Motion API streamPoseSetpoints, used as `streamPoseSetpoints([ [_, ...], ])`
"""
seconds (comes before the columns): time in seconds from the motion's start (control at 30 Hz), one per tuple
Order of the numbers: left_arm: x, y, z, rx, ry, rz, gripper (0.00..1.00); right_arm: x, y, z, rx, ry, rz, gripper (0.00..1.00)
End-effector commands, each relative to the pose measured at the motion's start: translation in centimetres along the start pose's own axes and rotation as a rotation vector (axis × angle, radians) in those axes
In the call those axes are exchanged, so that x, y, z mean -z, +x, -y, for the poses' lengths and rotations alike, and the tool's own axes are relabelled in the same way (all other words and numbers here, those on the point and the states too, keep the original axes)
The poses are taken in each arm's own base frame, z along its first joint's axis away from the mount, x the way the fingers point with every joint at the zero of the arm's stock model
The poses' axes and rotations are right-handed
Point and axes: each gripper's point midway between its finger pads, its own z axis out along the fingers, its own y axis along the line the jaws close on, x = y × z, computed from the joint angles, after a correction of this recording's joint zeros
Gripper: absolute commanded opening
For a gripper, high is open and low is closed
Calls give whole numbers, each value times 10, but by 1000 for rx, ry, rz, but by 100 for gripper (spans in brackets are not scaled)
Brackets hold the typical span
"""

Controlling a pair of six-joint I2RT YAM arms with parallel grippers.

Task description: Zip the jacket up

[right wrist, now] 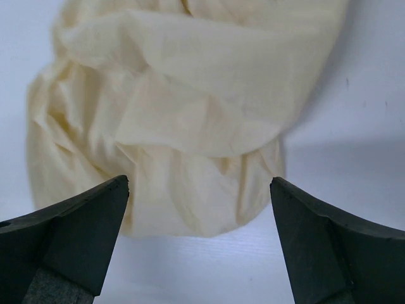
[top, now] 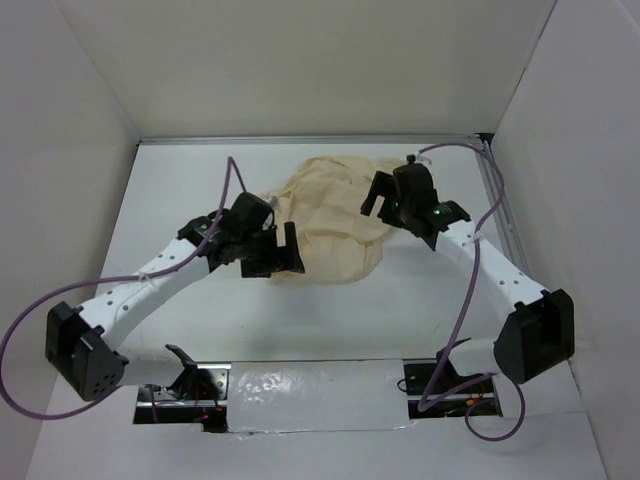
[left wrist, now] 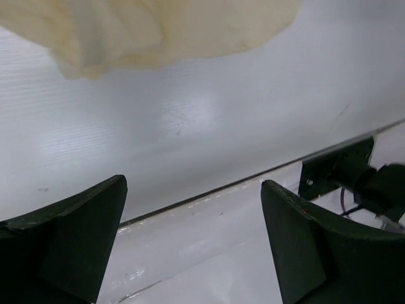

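The cream jacket (top: 335, 215) lies crumpled in a heap at the middle back of the white table. My left gripper (top: 280, 262) hovers at its near left edge, open, with only bare table between the fingers (left wrist: 76, 234). In the left wrist view the jacket (left wrist: 164, 28) shows only at the top. My right gripper (top: 385, 200) hangs over the heap's right side, open and empty. Seen from the right wrist, the folded cloth (right wrist: 177, 114) lies just beyond the fingertips (right wrist: 95, 215), apart from them. The zipper pull is hidden.
White walls (top: 70, 150) enclose the table on three sides. A metal rail (top: 500, 215) runs along the right edge. Purple cables (top: 232, 180) loop from both arms. A black bracket (left wrist: 335, 168) stands at the near seam, by the arm bases (top: 85, 350).
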Motion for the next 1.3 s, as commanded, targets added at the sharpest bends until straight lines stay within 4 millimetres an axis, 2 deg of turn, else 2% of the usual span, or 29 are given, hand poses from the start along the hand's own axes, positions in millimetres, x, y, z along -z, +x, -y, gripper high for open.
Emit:
streamPoseSetpoints([
  [0.0,23,-20,-32,137,-69,115,99,-18,48,45,-26,102,-109,100],
  [0.07,18,-24,-62,227,-143,123,99,-23,60,56,-41,122,-144,100],
  [0.13,11,-23,-77,306,-187,110,99,-27,72,66,-46,143,-179,99],
  [0.17,2,-19,-89,322,-201,79,99,-31,79,69,-40,150,-200,99],
  [0.2,-5,-26,-88,312,-168,92,99,-32,84,72,-34,155,-215,98],
  [0.23,-13,-25,-93,304,-157,81,99,-37,89,75,-30,172,-231,96],
  [0.3,-24,-27,-86,219,-84,70,99,-44,89,78,-17,187,-241,93],
  [0.37,-36,-38,-75,135,-29,102,99,-55,96,87,-5,236,-268,90],
  [0.4,-39,-41,-68,105,1,104,99,-59,90,83,0,232,-262,89],
  [0.43,-41,-50,-59,80,30,131,99,-68,98,85,9,249,-290,89],
  [0.5,-49,-56,-55,54,45,122,99,-78,93,81,13,250,-289,86],
  [0.53,-49,-64,-49,47,58,136,99,-86,99,85,15,274,-311,83],
  [0.57,-56,-66,-50,40,54,123,99,-89,100,86,17,284,-320,79],
  [0.6,-58,-69,-48,37,59,123,99,-93,94,83,20,290,-308,69],
  [0.67,-65,-78,-45,25,60,122,99,-102,99,87,18,313,-322,62],
  [0.7,-70,-83,-45,23,57,122,99,-106,95,85,15,316,-314,37],
  [0.73,-69,-85,-42,21,69,124,99,-108,97,87,17,327,-316,37],
  [0.77,-76,-88,-42,14,72,124,99,-108,96,88,12,336,-316,26],
  [0.8,-79,-90,-39,10,84,121,99,-107,92,90,0,352,-310,1],
  [0.83,-81,-93,-34,3,113,117,99,-101,86,92,-5,372,-284,0],
  [0.9,-98,-96,-36,5,112,98,99,-86,84,102,-16,411,-273,0],
  [0.93,-111,-98,-39,16,100,78,99,-68,75,108,-23,443,-246,0],
  [1.0,-125,-95,-46,41,70,32,99,-45,73,121,-66,503,-229,0],
  [1.03,-139,-96,-50,64,47,3,99,-20,65,126,-76,535,-197,0],
  [1.07,-145,-96,-52,73,38,-14,99,-8,68,130,-88,554,-194,0],
  [1.13,-157,-93,-60,111,2,-65,99,28,54,120,-132,528,-117,0],
  [1.17,-159,-91,-61,129,-5,-78,99,46,51,124,-123,561,-92,0],
  [1.23,-161,-89,-63,142,0,-89,99,81,32,100,-127,477,15,0],
  [1.27,-161,-89,-62,144,10,-91,99,88,27,88,-118,426,41,0],
])
